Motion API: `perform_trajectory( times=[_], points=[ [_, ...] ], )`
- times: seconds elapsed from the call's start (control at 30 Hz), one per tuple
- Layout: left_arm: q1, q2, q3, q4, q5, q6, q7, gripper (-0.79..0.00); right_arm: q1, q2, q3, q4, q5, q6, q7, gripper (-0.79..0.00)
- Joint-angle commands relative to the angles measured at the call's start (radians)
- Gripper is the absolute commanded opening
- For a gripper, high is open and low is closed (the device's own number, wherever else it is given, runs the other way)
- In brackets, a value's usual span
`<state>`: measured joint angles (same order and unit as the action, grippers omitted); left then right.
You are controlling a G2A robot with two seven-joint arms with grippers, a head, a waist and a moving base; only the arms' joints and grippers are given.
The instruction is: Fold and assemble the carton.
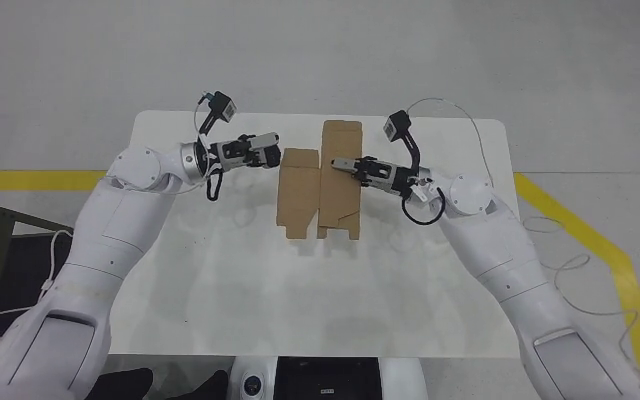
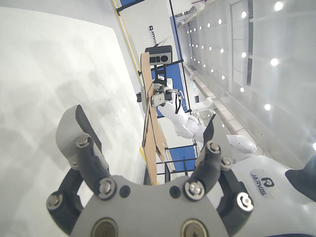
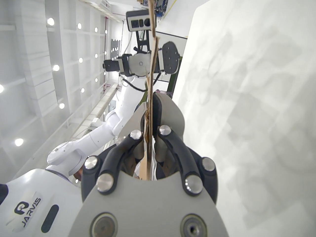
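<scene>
Currently pinches flat carton (image 1: 300, 190) in right gripper (image 1: 340, 165) above table (image 1: 200, 290), left gripper (image 1: 276, 157) gaping at carton's opposite edge.

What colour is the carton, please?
The carton is plain brown, clearest in the top view.

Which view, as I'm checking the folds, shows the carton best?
The top view: the carton faces the camera, both panels and flaps plain, the right claw shut on it. Both wrist views show it edge-on, a thin brown strip.
</scene>
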<state>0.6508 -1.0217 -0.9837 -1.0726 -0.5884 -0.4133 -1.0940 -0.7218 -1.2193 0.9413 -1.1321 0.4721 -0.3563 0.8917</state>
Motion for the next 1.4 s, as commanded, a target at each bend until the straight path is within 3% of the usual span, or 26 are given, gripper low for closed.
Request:
perform_trajectory(
  times=[0.0, 0.23, 0.57, 0.6, 0.63, 0.7, 0.73, 0.93, 1.0, 1.3, 1.33, 1.37],
  points=[
    [0.026, 0.003, -0.009, -0.024, -0.007, 0.036, 0.017, 0.000, -0.006, -0.001, 0.005, -0.009, -0.006, 0.016, -0.034, -0.785],
    [0.107, 0.014, -0.048, -0.131, -0.023, 0.124, 0.043, 0.000, -0.027, -0.005, 0.023, -0.025, -0.031, 0.044, -0.139, -0.785],
    [0.184, 0.020, -0.072, -0.237, -0.007, 0.189, 0.064, 0.000, -0.049, -0.010, 0.044, -0.042, -0.039, 0.044, -0.172, -0.785],
    [0.189, 0.020, -0.073, -0.243, -0.008, 0.194, 0.066, -0.022, -0.051, -0.011, 0.046, -0.043, -0.040, 0.043, -0.175, -0.785],
    [0.194, 0.020, -0.074, -0.249, -0.008, 0.199, 0.067, -0.092, -0.052, -0.011, 0.047, -0.045, -0.041, 0.044, -0.176, -0.785],
    [0.201, 0.020, -0.078, -0.257, -0.005, 0.208, 0.072, -0.345, -0.054, -0.013, 0.051, -0.046, -0.044, 0.044, -0.181, -0.785],
    [0.204, 0.019, -0.080, -0.259, -0.007, 0.215, 0.073, -0.416, -0.056, -0.013, 0.053, -0.046, -0.046, 0.045, -0.185, -0.785],
    [0.219, 0.020, -0.093, -0.271, -0.008, 0.229, 0.059, -0.646, -0.067, -0.016, 0.063, -0.050, -0.057, 0.046, -0.202, -0.785],
    [0.222, 0.020, -0.097, -0.273, -0.005, 0.230, 0.053, -0.785, -0.069, -0.017, 0.065, -0.053, -0.059, 0.048, -0.202, -0.785],
    [0.227, 0.017, -0.105, -0.274, 0.007, 0.240, 0.038, -0.785, -0.073, -0.021, 0.076, -0.062, -0.066, 0.048, -0.193, -0.785],
    [0.227, 0.016, -0.106, -0.273, 0.008, 0.241, 0.037, -0.785, -0.074, -0.021, 0.078, -0.063, -0.066, 0.048, -0.191, -0.603],
    [0.226, 0.016, -0.107, -0.272, 0.010, 0.242, 0.036, -0.785, -0.074, -0.022, 0.080, -0.063, -0.067, 0.047, -0.189, -0.354]
  ],
)
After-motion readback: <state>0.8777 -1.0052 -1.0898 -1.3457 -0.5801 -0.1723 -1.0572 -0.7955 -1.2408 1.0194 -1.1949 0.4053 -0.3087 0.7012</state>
